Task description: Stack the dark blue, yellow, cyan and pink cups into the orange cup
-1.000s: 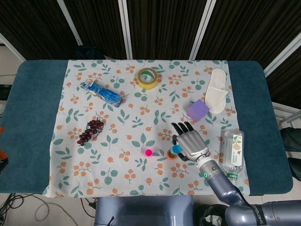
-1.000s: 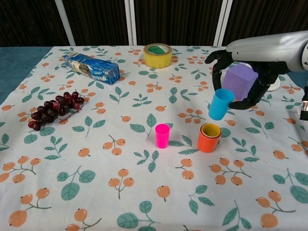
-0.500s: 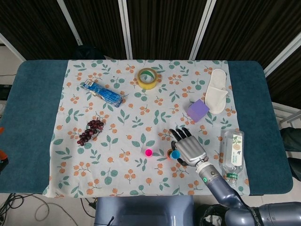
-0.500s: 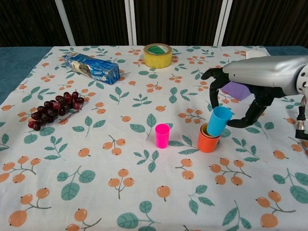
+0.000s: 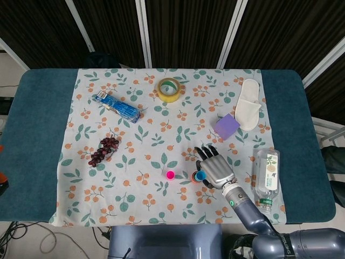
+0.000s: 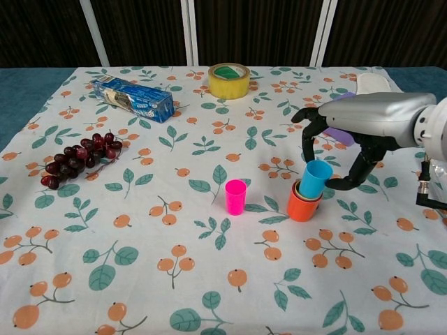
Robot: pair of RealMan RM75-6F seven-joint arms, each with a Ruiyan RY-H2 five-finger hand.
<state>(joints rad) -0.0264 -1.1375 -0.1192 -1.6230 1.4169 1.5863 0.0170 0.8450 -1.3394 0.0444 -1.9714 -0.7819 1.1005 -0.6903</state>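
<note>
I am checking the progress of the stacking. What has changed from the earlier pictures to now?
The right hand brought the cyan cup down from above the table into the orange cup; it now sits tilted in the stack, and the hand still grips it. The pink cup, grapes and tape roll stayed in place.

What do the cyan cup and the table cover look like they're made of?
Cyan cup: probably plastic, with a smooth, uniformly coloured wall and thin rim; its finish looks satin. The right hand holds it, tilted, in the orange cup. Table cover: likely woven fabric with a matte printed leaf-and-fruit pattern; coated cloth can't be ruled out.
</note>
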